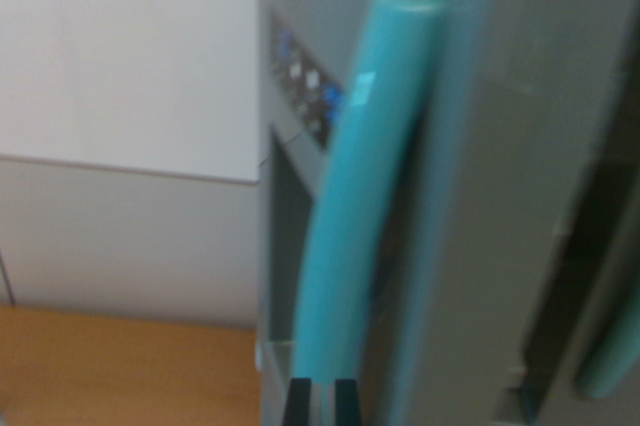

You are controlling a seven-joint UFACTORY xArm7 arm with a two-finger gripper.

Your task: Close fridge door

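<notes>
**Teal handle close to the lens, grey door filling the right**

Behind and to the wrist view's left: a pale wall (125, 56), plain, with a darker panel band lower down. Below that, an orange-brown wooden surface (120, 371) across the bottom left corner.

Taking up the middle and right — the grey fridge door (500, 196), blurred, seen very near. Down its front, a long teal handle (360, 196), rounded at the top, curving slightly toward the bottom edge. Just left of the handle, a small panel of blue and white buttons (305, 86) on the grey body, with a dark recessed opening (290, 246) beneath. At the far right, a dark gap and a second teal piece (615, 346), only partly in frame.

At the bottom edge, two dark fingertips of the gripper (320, 401) — close together with a narrow slit between, right at the foot of the handle. Gripping, touching or merely in front of it: cannot tell from here.
</notes>
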